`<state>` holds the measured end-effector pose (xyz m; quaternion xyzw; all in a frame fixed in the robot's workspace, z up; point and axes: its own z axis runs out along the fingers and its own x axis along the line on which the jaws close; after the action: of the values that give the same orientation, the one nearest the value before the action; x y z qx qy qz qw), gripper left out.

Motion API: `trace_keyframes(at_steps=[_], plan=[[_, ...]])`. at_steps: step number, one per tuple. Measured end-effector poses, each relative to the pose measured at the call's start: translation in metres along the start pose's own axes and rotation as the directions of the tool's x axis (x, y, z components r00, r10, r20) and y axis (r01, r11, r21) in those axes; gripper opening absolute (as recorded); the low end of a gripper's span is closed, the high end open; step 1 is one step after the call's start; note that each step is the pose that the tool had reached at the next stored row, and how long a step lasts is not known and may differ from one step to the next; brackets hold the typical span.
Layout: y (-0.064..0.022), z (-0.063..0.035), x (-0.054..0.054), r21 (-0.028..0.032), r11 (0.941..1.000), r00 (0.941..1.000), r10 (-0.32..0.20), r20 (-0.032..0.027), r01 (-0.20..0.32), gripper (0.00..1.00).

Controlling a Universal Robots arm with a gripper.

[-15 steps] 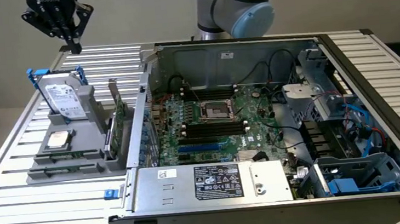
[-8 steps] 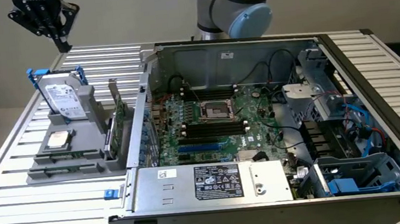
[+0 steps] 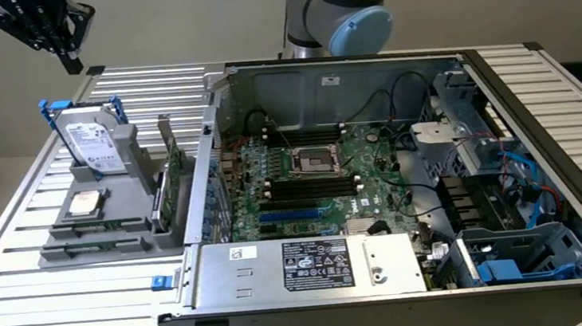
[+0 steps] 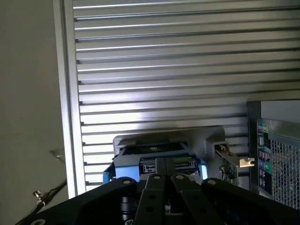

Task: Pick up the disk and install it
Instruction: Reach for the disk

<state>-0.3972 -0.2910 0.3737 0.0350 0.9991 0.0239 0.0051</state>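
The disk (image 3: 89,141), a silver-grey drive with a white label in a blue carrier frame, stands on edge in a grey holder (image 3: 95,230) at the exterior view's left. My gripper (image 3: 72,65) hangs in the air well above it and slightly farther back, shut with nothing in it. In the wrist view the black fingers (image 4: 149,183) meet tip to tip, and the gripper (image 4: 164,176) points down toward the disk's upper edge (image 4: 152,151) and its blue frame.
The open computer case (image 3: 347,77) lies on the slatted metal table (image 3: 27,308), its motherboard (image 3: 314,177) exposed. A drive cage with blue parts (image 3: 520,265) sits at its near right corner. The holder also carries a square silver chip (image 3: 84,202) and a green card (image 3: 173,178).
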Motion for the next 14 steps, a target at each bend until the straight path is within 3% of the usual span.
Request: trace_keyframes(at_steps=[3, 7, 14], plan=[[-0.0003, 0.0, 0.004, 0.0005, 1.0, 1.0, -0.002, -0.0064, 0.002, 0.11], [-0.0002, -0.0004, 0.004, 0.0004, 0.9999, 0.9999, -0.011, -0.0074, 0.011, 0.11], [-0.0035, -0.0007, 0.016, 0.0003, 0.9996, 0.9995, -0.03, -0.0083, 0.03, 0.11]])
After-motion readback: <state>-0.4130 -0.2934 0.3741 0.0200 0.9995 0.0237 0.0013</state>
